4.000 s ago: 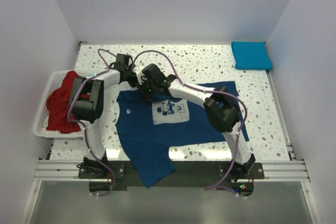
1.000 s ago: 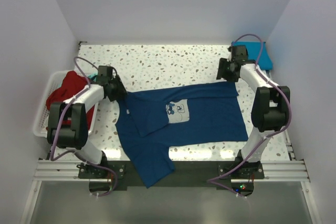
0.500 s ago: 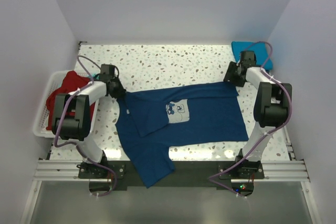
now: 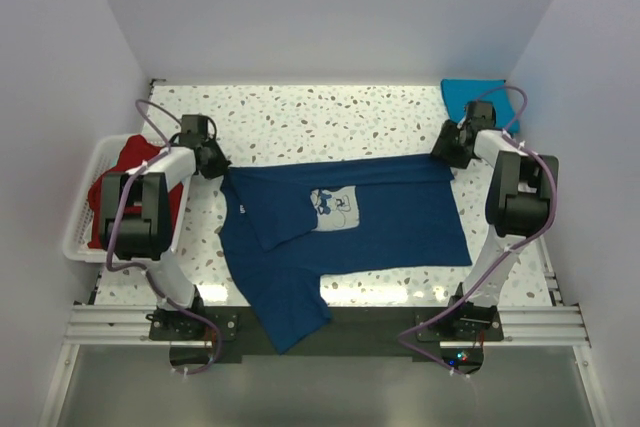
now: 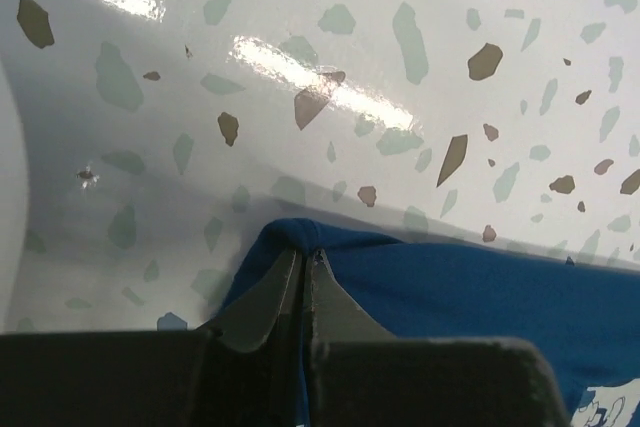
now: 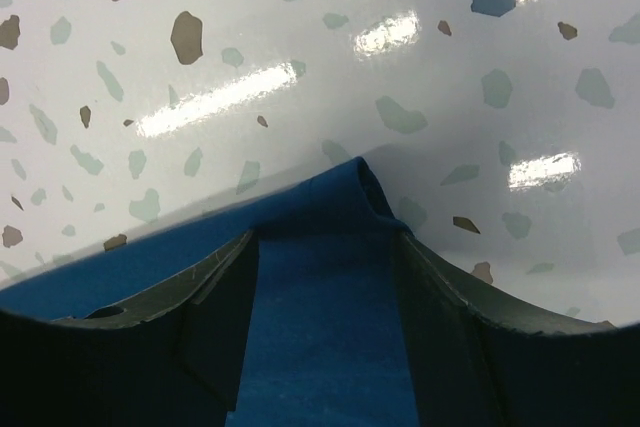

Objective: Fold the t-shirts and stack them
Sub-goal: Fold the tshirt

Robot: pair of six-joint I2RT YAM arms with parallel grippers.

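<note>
A navy blue t-shirt (image 4: 390, 217) with a pale cartoon print (image 4: 335, 207) lies spread across the middle of the table, its left part folded over. My left gripper (image 4: 216, 163) is at the shirt's far left corner. In the left wrist view it (image 5: 306, 259) is shut on a bunched tip of navy cloth (image 5: 300, 235). My right gripper (image 4: 450, 153) is at the far right corner. In the right wrist view it (image 6: 325, 242) stands open, with the navy corner (image 6: 350, 197) lying between its fingers (image 6: 215, 277). A folded turquoise-blue t-shirt (image 4: 472, 92) lies at the back right.
A white slatted basket (image 4: 84, 247) at the left edge holds a red t-shirt (image 4: 112, 192). The navy shirt's lower part (image 4: 295, 312) hangs over the table's near edge onto the rail between the arm bases.
My left gripper has shut on the shirt's far left corner and drawn it slightly up and to the left. My right gripper has shifted right and down onto the far right corner, now open.
</note>
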